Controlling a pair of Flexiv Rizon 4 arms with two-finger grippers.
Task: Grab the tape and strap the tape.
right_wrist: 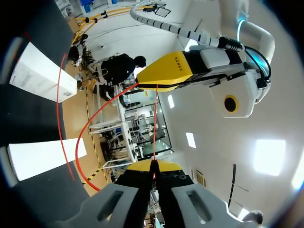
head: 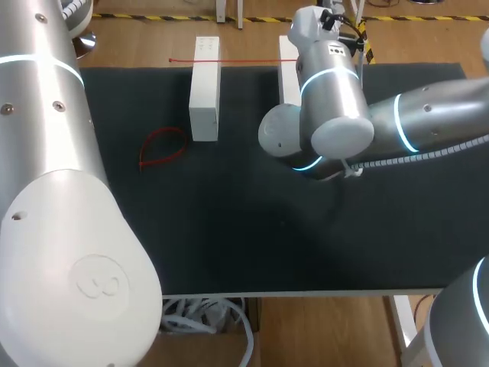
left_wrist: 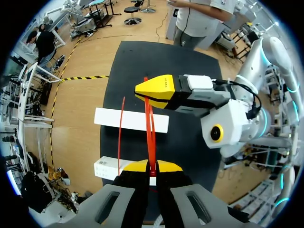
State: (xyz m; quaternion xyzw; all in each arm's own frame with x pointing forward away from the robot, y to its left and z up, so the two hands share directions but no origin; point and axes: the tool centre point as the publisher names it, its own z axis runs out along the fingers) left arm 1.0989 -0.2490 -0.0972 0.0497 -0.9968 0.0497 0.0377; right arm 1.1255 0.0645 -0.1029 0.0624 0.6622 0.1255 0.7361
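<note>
Yellow tips of the left gripper point(left_wrist: 152, 167) are pressed together, pinching one end of a red strap point(left_wrist: 150, 133). The strap runs straight ahead from this gripper to the right gripper point(right_wrist: 154, 167). Its yellow tips are pressed together too, pinching the other end. The strap hangs in the air between the two grippers, above the black worktop point(head: 252, 229). In the right wrist view a red curve also bends out to the side near the left gripper. I cannot tell if it is part of the same strap.

Down on the worktop lie two long blocks, side by side with a gap between them. One white block point(head: 205, 92) is in plain sight. The other white block point(head: 288, 76) is partly hidden behind the right arm point(head: 397, 122). A thin red strap point(head: 229, 60) lies across the tops of both blocks like a bridge. A red loop point(head: 163, 147) lies flat on the worktop near the first block, not touching it.
</note>
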